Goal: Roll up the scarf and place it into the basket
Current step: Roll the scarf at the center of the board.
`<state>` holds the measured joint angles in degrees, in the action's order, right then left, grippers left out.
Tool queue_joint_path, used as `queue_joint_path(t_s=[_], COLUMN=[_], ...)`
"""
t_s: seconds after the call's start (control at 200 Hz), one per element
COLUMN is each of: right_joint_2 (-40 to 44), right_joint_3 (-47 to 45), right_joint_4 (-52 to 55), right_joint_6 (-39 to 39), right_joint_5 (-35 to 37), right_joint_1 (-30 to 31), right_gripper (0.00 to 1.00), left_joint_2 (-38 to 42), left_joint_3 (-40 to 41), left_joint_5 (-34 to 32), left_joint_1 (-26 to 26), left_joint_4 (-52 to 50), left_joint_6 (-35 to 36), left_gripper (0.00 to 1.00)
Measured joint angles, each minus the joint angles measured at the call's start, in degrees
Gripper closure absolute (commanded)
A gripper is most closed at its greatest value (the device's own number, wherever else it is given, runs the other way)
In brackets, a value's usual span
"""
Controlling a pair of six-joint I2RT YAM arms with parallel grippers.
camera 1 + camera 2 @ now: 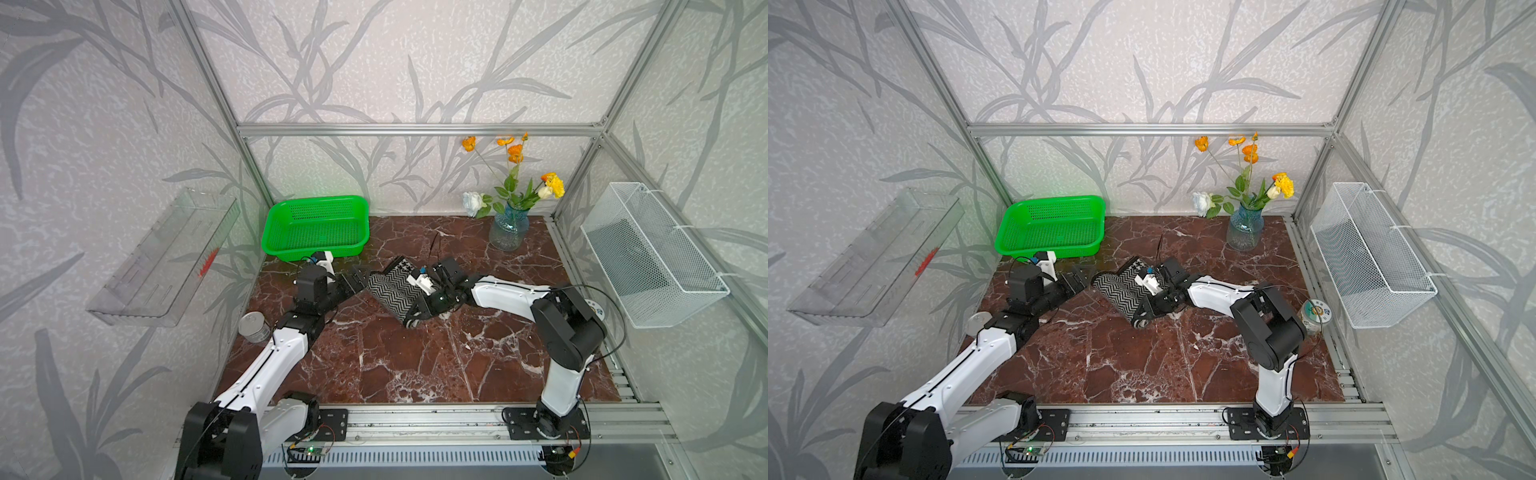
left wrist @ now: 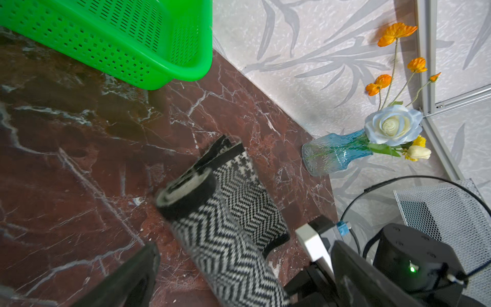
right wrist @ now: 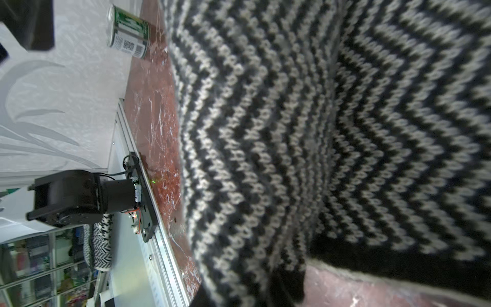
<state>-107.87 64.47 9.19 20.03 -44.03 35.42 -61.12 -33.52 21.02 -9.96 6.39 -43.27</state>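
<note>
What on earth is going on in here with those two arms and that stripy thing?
Two robot arms are rolling up a knitted black-and-white scarf, now mostly a roll in the middle of the marble table. The left gripper stands wide open around one end; the right gripper is at the other end, its grip hidden. The green basket behind holds nothing yet.

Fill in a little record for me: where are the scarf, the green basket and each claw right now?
scarf: nearly rolled, short flap loose, lying mid-way across the table
basket: empty, far left corner
left gripper: wide open, close to one end of the roll
right gripper: at the other end; grip unclear
</note>
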Motion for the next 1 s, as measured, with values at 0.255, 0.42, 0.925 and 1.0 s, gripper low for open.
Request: queue_joint_path(t_s=[0.255, 0.42, 0.925, 1.0], right_joint_2=[-6.43, -9.01, -10.32, -10.32], right_joint_3=[-2.25, -2.95, -2.80, -2.80], right_joint_4=[-11.69, -17.11, -18.32, -17.81], right_joint_6=[9.31, 13.62, 15.82, 15.45], right_joint_5=[-8.92, -12.41, -13.53, -13.51], right_joint_1=[-4.68, -6.97, -7.69, -7.91], right_gripper=[0.77, 0.76, 0.75, 0.75], left_joint_2=[-6.03, -11.04, -28.39, -30.14], left_joint_3=[1.01, 2.29, -9.94, -13.68], left_joint_5=[3.76, 4.15, 9.49, 9.94], left_joint_1=[-0.94, -1.44, -7.52, -8.31], left_joint_4=[3.85, 6.97, 22.51, 23.80], left_joint_6=[0.46, 0.46, -3.89, -4.17], left_gripper=[0.00, 0.00, 0.00, 0.00])
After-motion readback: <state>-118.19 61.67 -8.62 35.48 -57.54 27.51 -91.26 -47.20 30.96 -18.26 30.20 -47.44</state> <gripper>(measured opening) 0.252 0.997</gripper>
